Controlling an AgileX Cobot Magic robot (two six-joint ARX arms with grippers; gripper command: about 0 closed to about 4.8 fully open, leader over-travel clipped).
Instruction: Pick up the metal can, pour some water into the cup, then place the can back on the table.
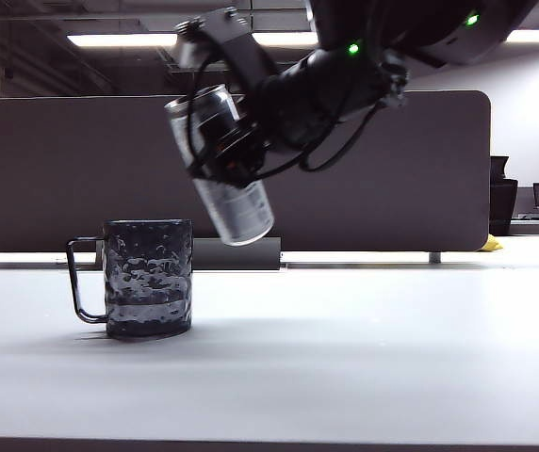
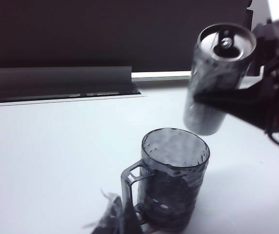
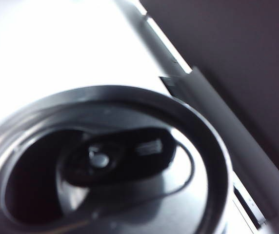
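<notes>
The metal can hangs tilted in the air, its opened top leaning left, above and just right of the cup. My right gripper is shut on the can's middle. In the left wrist view the can sits behind the dimpled cup, with the right gripper beside it. The can's lid fills the right wrist view and hides the fingers. My left gripper is a dark blur close to the cup's handle. No water shows; the cup's dark wall hides its contents. The cup stands on the white table.
A dark grey partition panel runs along the back of the table. A low grey cable flap lies at its foot. Office chairs and a small yellow object sit far right.
</notes>
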